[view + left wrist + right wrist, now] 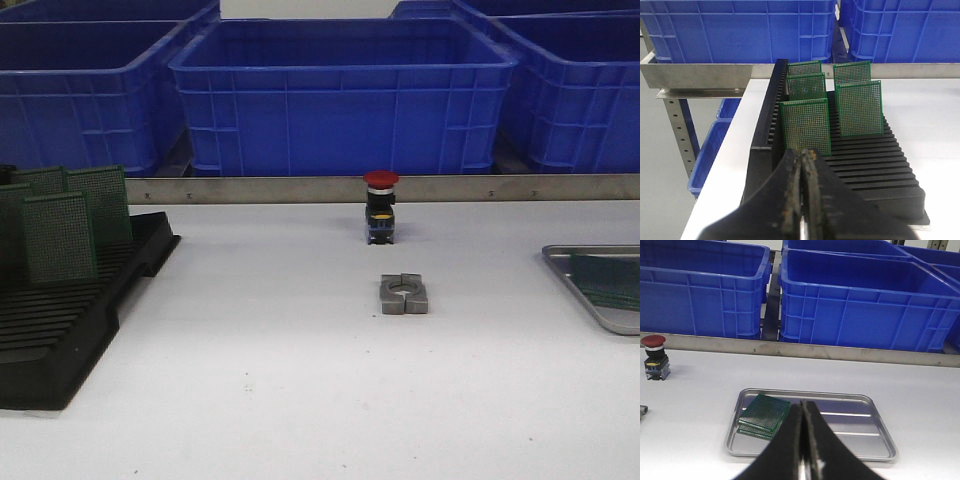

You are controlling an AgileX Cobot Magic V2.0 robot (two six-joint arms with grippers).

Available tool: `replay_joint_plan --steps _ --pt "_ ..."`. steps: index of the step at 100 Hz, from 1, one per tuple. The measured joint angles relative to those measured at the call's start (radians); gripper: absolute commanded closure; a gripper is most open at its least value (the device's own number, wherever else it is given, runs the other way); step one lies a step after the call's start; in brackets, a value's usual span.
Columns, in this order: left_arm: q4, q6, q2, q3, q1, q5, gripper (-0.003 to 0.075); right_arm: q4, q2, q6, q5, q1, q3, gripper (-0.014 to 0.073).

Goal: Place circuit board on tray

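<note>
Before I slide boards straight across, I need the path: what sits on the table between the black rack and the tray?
In the front view, a grey metal clamp block lies between the rack and the tray; a red-capped pushbutton stands behind it.

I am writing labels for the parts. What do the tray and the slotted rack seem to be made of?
The tray looks like bare metal, probably steel or aluminium: grey, shiny, with reflections on its ridges. The rack looks like moulded plastic: matt black, with thin, even slots.
</note>
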Motion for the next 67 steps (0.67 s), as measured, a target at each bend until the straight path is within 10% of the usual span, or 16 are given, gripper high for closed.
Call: replay_joint_plan --steps 67 --pt "0.0 0.0 0.0 0.0 0.0 0.0 0.0741 0.0 -0.001 0.005 0.0 0.0 0.0 0.0654"
